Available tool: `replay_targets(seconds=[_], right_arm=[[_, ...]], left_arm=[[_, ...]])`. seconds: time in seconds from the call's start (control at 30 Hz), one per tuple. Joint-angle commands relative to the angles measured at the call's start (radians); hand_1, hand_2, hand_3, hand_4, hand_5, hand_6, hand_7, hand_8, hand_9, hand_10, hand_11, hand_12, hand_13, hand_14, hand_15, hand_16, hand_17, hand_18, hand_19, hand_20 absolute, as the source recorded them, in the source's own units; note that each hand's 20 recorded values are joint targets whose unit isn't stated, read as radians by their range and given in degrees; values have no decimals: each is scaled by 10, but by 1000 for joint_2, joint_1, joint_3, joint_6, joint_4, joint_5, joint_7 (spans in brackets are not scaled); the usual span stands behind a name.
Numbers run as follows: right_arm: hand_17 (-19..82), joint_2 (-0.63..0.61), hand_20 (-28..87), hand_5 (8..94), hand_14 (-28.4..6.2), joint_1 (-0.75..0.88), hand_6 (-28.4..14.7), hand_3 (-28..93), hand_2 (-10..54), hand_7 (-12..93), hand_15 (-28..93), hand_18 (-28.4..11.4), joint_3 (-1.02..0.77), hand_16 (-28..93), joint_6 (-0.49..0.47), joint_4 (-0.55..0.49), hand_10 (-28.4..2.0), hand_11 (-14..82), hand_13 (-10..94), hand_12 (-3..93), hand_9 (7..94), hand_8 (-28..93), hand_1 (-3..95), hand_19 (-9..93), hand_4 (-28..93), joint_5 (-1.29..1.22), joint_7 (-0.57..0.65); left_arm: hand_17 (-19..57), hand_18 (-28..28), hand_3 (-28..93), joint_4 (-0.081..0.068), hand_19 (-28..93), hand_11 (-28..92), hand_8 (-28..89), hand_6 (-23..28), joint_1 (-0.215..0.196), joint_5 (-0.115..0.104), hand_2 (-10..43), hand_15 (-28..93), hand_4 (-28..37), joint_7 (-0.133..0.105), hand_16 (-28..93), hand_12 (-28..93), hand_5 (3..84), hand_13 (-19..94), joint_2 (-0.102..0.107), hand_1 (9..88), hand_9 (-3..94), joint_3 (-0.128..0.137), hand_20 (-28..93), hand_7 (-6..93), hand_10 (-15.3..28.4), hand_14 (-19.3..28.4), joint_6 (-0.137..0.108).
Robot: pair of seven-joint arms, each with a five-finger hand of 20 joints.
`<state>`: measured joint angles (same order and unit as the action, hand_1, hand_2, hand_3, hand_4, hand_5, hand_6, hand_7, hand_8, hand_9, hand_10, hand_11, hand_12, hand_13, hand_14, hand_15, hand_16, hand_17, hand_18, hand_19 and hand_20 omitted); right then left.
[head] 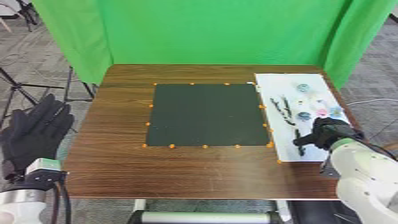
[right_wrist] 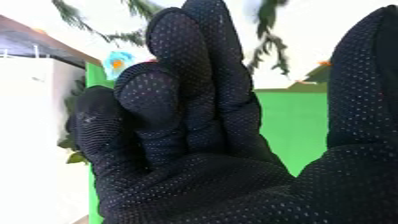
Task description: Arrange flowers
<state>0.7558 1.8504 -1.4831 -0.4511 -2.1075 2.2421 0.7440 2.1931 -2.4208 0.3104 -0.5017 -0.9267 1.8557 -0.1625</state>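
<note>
The brown table [head: 115, 165] carries a dark mat [head: 209, 115] at centre and a white board [head: 271, 82] at right. The left hand [head: 40, 125], fingers straight, is at the table's left side, well apart from the work. The right hand [head: 333, 131] is the nearer one, over the near part of the board, thumb wide of relaxed fingers, with nothing held. The dark sprig [head: 298, 142] lies on the board just left of the right hand, long axis near to far; contact cannot be confirmed. A grasp, the likely next step, calls for closing across that axis. The right wrist view exposes the thumb gap and leafy greenery [right_wrist: 268, 42]; the head view hides that gap but supplies the axis. The blue flower [head: 304, 116] lies to the far left of the right hand.
</note>
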Motion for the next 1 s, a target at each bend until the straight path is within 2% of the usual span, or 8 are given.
replay_targets(seconds=[0.03,0.13,0.47,0.73,0.83,0.87,0.9,1.0], right_arm=[[511,28,469,700,-149,-9,-27,564,-90,402,710,-179,18,386,-64,56,-150,438,674,338,754,-124,260,932,-273,-50,5],[507,42,465,702,-149,-9,-27,574,-91,389,703,-182,26,384,-68,78,-147,427,676,332,755,-125,242,932,-274,-38,-2],[502,10,452,704,-147,-97,-27,648,-81,379,692,-183,190,372,-160,149,-145,418,679,327,758,-116,250,932,-269,-31,-6],[503,5,450,702,-139,-131,-21,682,-94,423,691,-180,304,368,-219,184,-141,438,692,335,763,-119,290,932,-267,-11,-54],[485,8,405,698,-136,-121,-19,704,-63,452,681,-186,315,369,-220,192,-139,444,687,340,758,-122,323,932,-269,-10,-49],[482,8,395,696,-136,-117,-18,713,-49,459,679,-187,321,367,-211,196,-138,445,686,340,757,-106,334,932,-270,-14,-49],[481,13,385,690,-136,-110,-18,707,-37,455,679,-187,323,364,-203,205,-138,446,686,339,757,2,358,932,-275,-25,-51],[480,34,380,688,-133,-91,-19,688,-19,457,680,-188,318,358,-209,224,-136,453,692,338,759,130,421,932,-278,-63,-13]], left_arm=[[-46,94,694,-4,265,187,-97,81,11,22,93,283,-283,33,-108,86,356,189,-7,290,271,-8,54,150,141,123,10],[-46,94,695,-6,264,188,-98,81,13,28,93,282,-283,36,-107,87,357,190,-8,289,272,-10,54,150,141,124,34],[-46,95,697,2,262,190,-96,82,-6,23,89,282,-283,27,-105,91,361,190,-18,282,285,-14,55,148,145,125,24],[-46,95,696,-1,260,192,-96,84,0,27,89,281,-283,37,-104,93,366,190,-26,282,288,-13,56,146,145,127,31],[-46,95,696,-1,260,193,-96,83,3,23,89,283,-283,42,-103,93,366,191,-27,282,289,-15,56,146,146,127,26],[-46,95,693,0,260,193,-96,83,-2,8,93,284,-283,35,-103,93,367,191,-21,275,290,-15,56,146,146,128,29],[-46,95,686,1,260,193,-95,83,-4,4,100,285,-283,36,-102,93,367,192,-23,268,291,-12,56,146,146,128,30],[-46,95,672,-2,259,194,-95,84,2,-1,115,288,-283,21,-102,94,370,192,-26,252,294,-1,57,145,148,131,23]])
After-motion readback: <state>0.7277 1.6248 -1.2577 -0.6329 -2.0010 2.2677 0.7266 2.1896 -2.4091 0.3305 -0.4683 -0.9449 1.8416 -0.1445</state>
